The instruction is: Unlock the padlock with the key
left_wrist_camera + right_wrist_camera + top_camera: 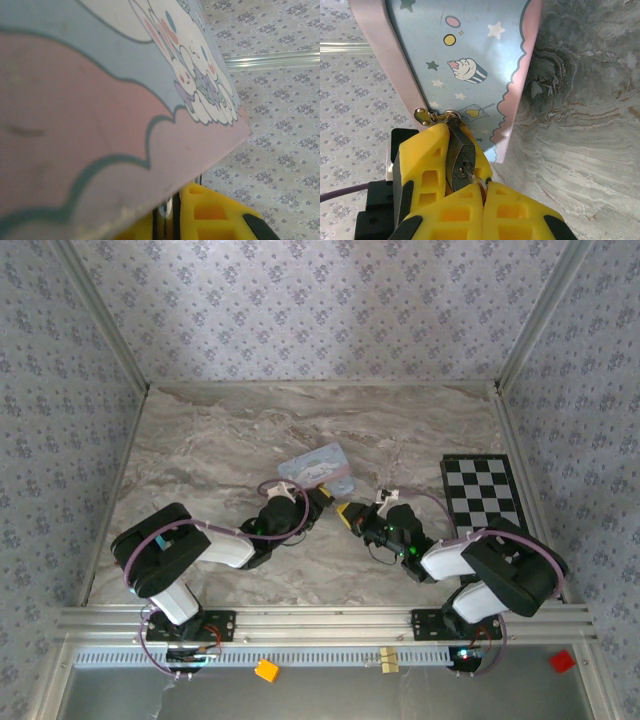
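Note:
The small dark padlock (pixel 462 157) hangs by its pale loop from the metal clasp (pixel 427 116) of the light-blue cartoon-printed case (pixel 470 45). My left gripper (pixel 172 217) is shut on the padlock's body, with one yellow finger (pixel 420 160) on each side. The right gripper (pixel 484 185) is shut on the key (pixel 479 180), whose blade sits in the keyhole on the padlock's underside. In the top view both grippers meet mid-table, left (pixel 325 502) and right (pixel 352 517), just in front of the case (pixel 315 468).
A black-and-white checkerboard (pixel 480 490) lies on the marble table to the right. On the near ledge below the rail lie a yellow block (pixel 266 670), a pale clip (pixel 388 660) and a red block (pixel 562 661). Patterned walls close in three sides.

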You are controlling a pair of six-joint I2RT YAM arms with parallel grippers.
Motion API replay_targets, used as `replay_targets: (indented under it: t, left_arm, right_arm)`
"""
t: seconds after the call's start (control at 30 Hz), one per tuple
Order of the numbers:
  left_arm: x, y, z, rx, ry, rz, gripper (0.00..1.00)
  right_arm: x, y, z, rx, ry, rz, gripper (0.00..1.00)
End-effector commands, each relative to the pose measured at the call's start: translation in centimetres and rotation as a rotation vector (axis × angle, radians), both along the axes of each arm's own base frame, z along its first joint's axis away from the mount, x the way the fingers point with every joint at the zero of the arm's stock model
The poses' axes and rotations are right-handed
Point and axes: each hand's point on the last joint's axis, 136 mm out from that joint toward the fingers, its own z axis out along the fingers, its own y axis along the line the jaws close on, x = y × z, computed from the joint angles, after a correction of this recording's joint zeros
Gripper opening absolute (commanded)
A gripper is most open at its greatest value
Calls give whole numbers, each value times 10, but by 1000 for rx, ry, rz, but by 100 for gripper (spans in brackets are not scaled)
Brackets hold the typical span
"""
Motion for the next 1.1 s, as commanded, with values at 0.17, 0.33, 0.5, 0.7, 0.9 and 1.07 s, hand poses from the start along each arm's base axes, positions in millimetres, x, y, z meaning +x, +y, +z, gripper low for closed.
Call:
replay_targets:
  t: [0.17, 0.33, 0.5, 0.7, 0.9, 1.07]
  left_arm:
    - [-46, -50, 29, -91, -26, -252, 0]
    - [-48, -53, 28, -80, -25, -261, 0]
    - [-48, -56, 27, -77, -22, -265, 0]
    - [-48, -57, 24, -72, -17, -269, 0]
    - [-49, -56, 24, -73, -16, -268, 0]
    - [-50, -60, 28, -77, -21, -277, 0]
  right_arm:
    - [19, -4, 41, 72, -132, -14, 0]
    - [20, -1, 48, 82, -140, 3, 0]
    - [15, 12, 56, 76, -159, 34, 0]
    - [13, 8, 60, 73, -173, 28, 0]
    - [16, -4, 61, 8, -186, 1, 0]
    - [19, -10, 60, 19, -188, -10, 0]
